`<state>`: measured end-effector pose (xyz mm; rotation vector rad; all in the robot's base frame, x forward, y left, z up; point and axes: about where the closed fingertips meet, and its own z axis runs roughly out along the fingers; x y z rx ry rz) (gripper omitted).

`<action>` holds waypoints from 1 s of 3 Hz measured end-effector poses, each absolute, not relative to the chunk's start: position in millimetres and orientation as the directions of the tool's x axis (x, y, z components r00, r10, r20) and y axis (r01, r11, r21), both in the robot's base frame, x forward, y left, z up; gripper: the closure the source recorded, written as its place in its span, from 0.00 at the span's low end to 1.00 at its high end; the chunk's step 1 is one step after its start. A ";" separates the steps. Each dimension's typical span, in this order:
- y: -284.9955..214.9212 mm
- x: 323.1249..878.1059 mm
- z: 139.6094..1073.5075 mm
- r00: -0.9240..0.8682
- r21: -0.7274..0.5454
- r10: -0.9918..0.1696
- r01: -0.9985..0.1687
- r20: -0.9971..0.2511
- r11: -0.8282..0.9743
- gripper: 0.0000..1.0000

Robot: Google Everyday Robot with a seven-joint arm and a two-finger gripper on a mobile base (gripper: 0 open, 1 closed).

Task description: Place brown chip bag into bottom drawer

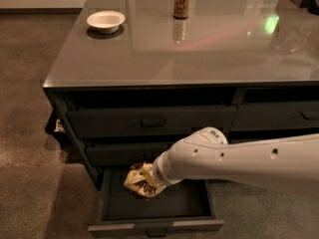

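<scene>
While the white arm (239, 158) is reaching down from the right across the front of the table (199, 54), its hand (152, 177) is sitting at the left rear of the open bottom drawer (184, 205), right against the brown chip bag (141, 183). The wrist is covering the hand, so I cannot tell whether it is clamping the bag or letting it go. The bag is lying crumpled inside the drawer's walls, low over the dark floor, though whether it is resting there or hanging just above is not clear. Judging from this, most of the task is looking done: the drawer is standing open and the bag is sitting within it. What is remaining appears to be the release and lifting the arm clear without dragging the bag out. On the table a white bowl (105, 20) and a soda can (181, 1) are standing well apart from the work.
</scene>
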<state>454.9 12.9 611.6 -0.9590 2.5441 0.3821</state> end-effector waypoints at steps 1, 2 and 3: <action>12.9 454.8 611.8 -0.689 0.114 -0.568 -0.675 -0.451 0.729 1.00; 7.4 459.3 604.8 -0.711 0.156 -0.541 -0.659 -0.450 0.736 1.00; -5.5 482.5 579.2 -0.768 0.236 -0.506 -0.616 -0.392 0.752 1.00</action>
